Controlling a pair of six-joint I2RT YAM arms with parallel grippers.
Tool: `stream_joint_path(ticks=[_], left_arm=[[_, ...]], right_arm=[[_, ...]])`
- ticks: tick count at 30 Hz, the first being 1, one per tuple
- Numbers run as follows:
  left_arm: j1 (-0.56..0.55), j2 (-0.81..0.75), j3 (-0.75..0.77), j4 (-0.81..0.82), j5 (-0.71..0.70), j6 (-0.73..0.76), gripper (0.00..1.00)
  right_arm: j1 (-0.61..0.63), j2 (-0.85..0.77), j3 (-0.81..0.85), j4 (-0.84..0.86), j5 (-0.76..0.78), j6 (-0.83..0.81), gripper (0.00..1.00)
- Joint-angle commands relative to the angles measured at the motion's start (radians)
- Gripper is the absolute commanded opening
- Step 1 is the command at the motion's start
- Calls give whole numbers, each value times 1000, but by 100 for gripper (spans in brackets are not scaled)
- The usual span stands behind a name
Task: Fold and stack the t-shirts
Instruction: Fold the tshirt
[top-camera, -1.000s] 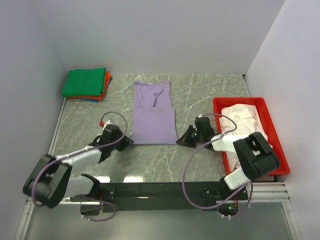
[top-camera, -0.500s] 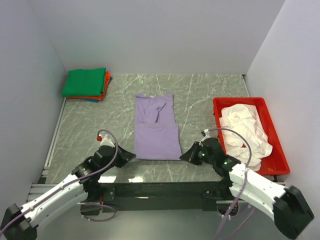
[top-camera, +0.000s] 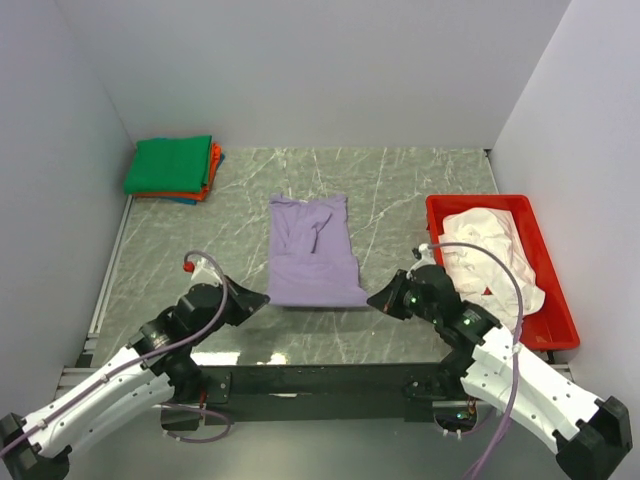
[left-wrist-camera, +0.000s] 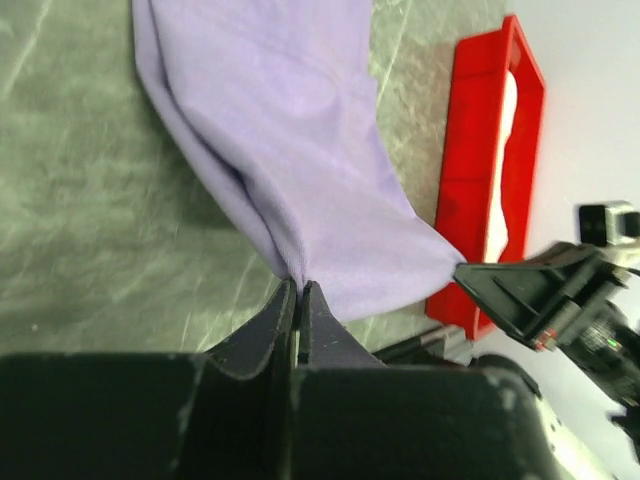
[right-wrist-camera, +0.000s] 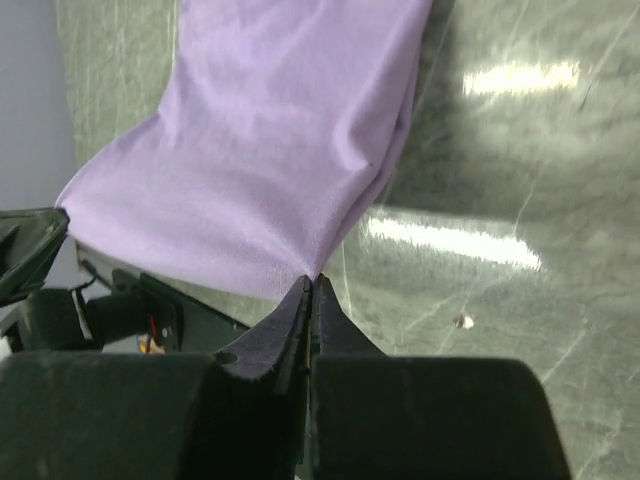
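Stacking is partly done: a folded pile of green, orange-red and blue cloth t-shirts sits at the counter's far left corner. The left arm's fingers are clamped on the near left corner of the lavender purple cloth t-shirt, which lies mid-counter and is already narrowed lengthwise. The right arm's fingers pinch its near right corner, so the hem is raised. The crosswise fold probably remains. A crumpled pale pinkish-white t-shirt waits unfolded in the red plastic rectangular tray at the right edge.

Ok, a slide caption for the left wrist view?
Left gripper pinches one near corner of the lavender purple cloth t-shirt, right gripper the other; red plastic tray beyond.
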Motion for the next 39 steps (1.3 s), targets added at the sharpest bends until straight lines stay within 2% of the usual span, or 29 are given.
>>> stream_joint_path(ticks=[1,8,10,14,22,33,39], left_arm=[[2,98,98,15,-94,48,1],[26,306,263,58,-151,125,1],[60,389,324,77,-111,152,1],[196,527,421,104,20,198,0],[361,779,623,160,119,266,0],[500,1213,917,209,202,327,0],[554,1429,1077,225,258,335,0]], right_arm=[[-5,61,106,-62,105,-70,0],[-99,258,329,-58,67,-177,0],[-138,337,377,-49,37,-196,0],[-198,454,495,-26,-11,-228,0],[-301,758,736,-1,-121,-251,0],[-381,1242,1172,-91,-190,-277,0],[-415,1456,1400,-99,-230,-281,0]])
